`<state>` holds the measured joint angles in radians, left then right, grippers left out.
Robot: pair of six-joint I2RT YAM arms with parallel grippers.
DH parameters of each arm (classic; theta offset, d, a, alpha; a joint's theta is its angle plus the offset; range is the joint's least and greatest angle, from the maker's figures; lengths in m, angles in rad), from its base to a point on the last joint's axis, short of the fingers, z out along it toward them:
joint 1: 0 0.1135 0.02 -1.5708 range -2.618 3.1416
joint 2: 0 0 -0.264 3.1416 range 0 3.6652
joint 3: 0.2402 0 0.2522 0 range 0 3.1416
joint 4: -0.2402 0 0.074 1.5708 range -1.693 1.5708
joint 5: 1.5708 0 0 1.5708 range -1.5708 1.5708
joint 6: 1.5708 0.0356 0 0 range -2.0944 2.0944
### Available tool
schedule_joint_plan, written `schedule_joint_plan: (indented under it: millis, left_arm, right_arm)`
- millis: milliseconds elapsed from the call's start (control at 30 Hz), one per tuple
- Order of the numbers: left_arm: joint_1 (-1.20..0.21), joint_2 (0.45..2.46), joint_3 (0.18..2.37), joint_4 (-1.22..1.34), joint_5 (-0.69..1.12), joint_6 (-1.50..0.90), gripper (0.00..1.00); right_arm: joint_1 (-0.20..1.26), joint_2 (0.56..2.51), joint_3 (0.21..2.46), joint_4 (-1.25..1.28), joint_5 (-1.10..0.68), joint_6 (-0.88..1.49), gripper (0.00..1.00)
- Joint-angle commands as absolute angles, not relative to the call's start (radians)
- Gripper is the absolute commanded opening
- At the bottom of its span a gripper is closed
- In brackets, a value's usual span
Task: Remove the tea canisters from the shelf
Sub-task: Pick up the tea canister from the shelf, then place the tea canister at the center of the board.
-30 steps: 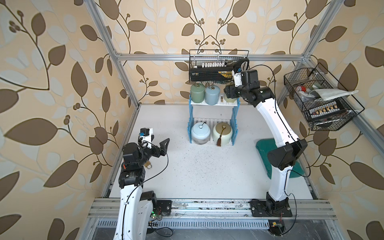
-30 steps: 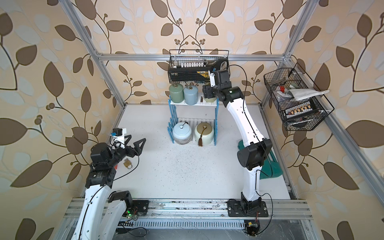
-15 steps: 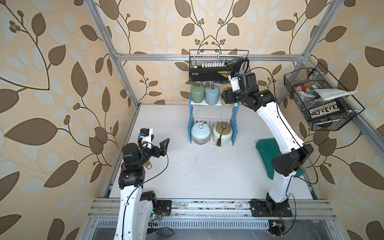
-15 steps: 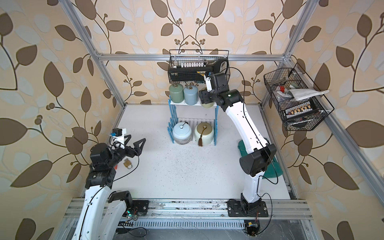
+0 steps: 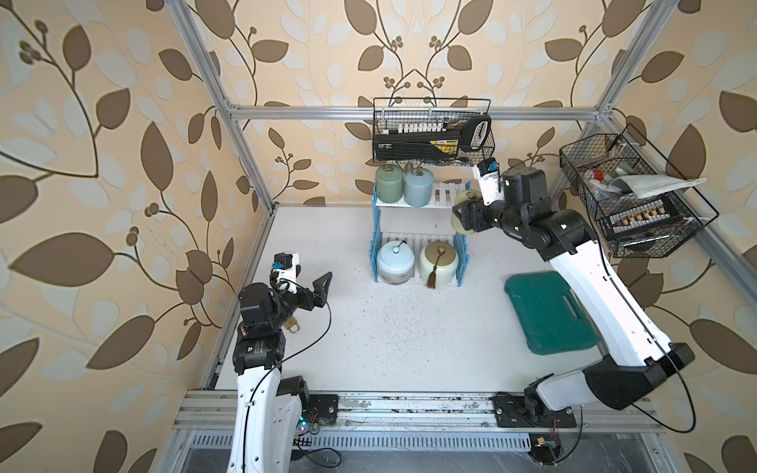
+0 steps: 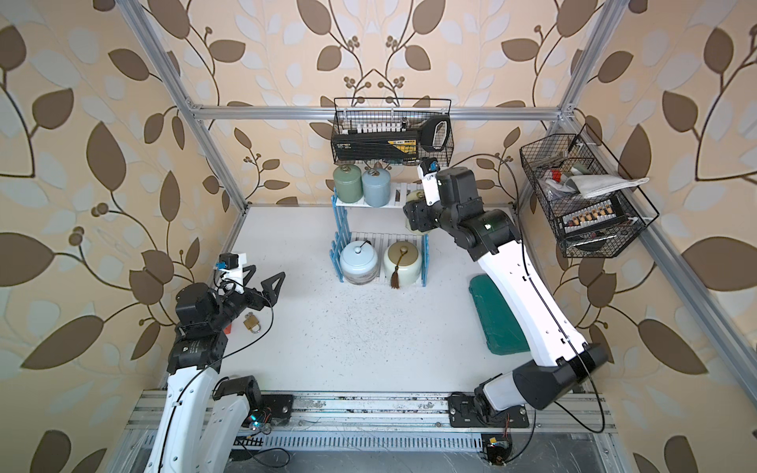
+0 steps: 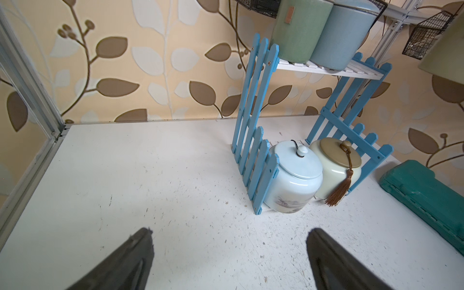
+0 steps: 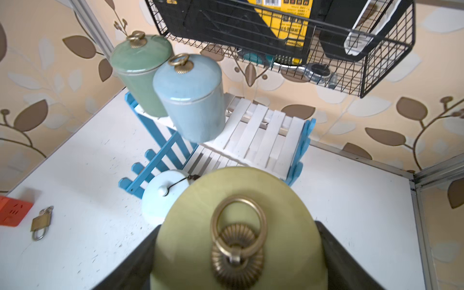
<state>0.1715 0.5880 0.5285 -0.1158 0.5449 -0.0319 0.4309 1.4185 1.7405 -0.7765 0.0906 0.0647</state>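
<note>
My left gripper (image 6: pixel 262 279) hangs spread wide over the tabletop's front-left. Pale blue jar (image 5: pixel 395 262) and cream jar (image 5: pixel 440 262) sit on the lower tier of the shelf (image 5: pixel 375 254). My right gripper (image 8: pixel 237 236) pinches the yellow-green canister (image 8: pixel 190 221) in the air beside the shelf's right end. Sage green canister (image 5: pixel 389 186) and grey-blue canister (image 5: pixel 418 186) are on the top tier, by the front edge.

White table (image 5: pixel 389 327): shelf (image 5: pixel 374 245), case (image 5: pixel 549 311), padlock (image 6: pixel 252 323)

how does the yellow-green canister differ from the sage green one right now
The yellow-green canister is clamped in the right gripper, off the shelf; the sage green canister stands on its top tier. Colour differs: pale yellow-green against sage. Both are cylinders with brass ring lids.
</note>
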Motion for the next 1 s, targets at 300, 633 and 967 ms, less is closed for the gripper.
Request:
schedule_joint_plan:
  millis: [300, 633, 967]
  left_arm:
    - [0.184, 0.592, 0.514, -0.063, 0.554, -0.022, 0.99]
    - [0.182, 0.604, 0.513, -0.059, 0.556, -0.025, 0.99]
    - [0.183, 0.596, 0.505, -0.049, 0.555, -0.025, 0.99]
  right_arm:
    - [0.473, 1.047, 1.246, -0.490, 0.047, 0.123, 0.46]
    - [0.484, 0.853, 0.839, -0.330, 0.068, 0.189, 0.44]
    - [0.489, 0.738, 0.571, -0.251, 0.158, 0.263, 0.43]
